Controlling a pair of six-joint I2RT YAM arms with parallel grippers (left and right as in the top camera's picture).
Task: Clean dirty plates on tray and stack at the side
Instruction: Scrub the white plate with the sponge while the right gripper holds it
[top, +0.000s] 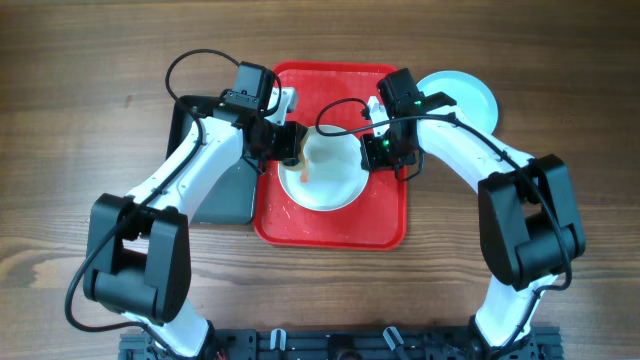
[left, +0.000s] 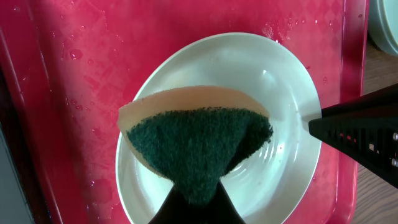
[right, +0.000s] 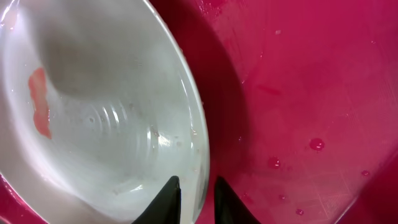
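A pale plate (top: 325, 180) lies on the red tray (top: 330, 225). My left gripper (top: 288, 145) is shut on a sponge (left: 196, 146), green scouring side up, held over the plate (left: 273, 87). My right gripper (right: 196, 199) is part open around the plate's right rim (right: 198, 134), one finger inside and one outside. An orange-red smear (right: 40, 102) shows on the plate's inside. A second pale blue plate (top: 470, 95) lies on the table right of the tray.
A black tray (top: 225, 190) lies left of the red tray, under my left arm. Water drops (right: 316, 144) lie on the red tray's floor. Wooden table surrounds both trays.
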